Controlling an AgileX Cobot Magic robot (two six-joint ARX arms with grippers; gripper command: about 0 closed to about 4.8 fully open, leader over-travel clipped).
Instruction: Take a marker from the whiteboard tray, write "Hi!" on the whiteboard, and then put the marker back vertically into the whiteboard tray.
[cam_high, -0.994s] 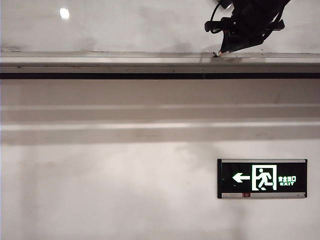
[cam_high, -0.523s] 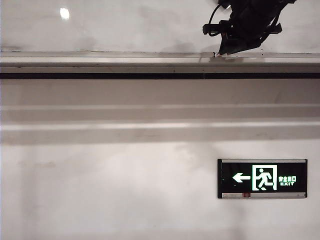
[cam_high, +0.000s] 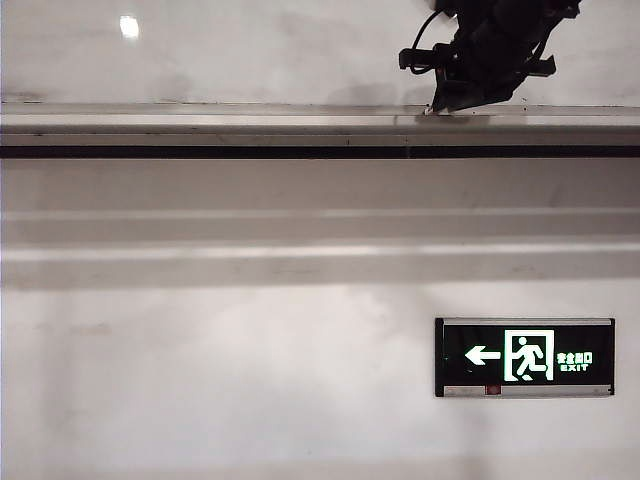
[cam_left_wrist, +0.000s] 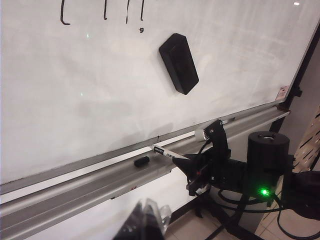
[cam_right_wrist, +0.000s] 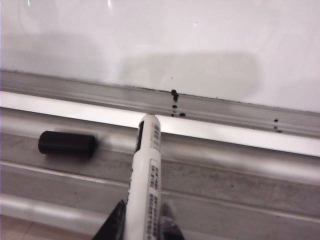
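Right tool (cam_right_wrist: 144, 227): clamped on marker (cam_right_wrist: 146, 175), tip over whiteboard tray (cam_right_wrist: 240, 165), loose cap (cam_right_wrist: 67, 143) beside | marker light, rigid, slick; mid-barrel hold best | left tool (cam_left_wrist: 145, 225): set back, opening unclear.

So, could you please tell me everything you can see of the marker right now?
The marker is a slim white barrel with black print, uncapped. The right gripper is shut on its rear end and holds it slanted, its front end over the whiteboard tray. A loose black cap lies in the tray beside it, not touching.
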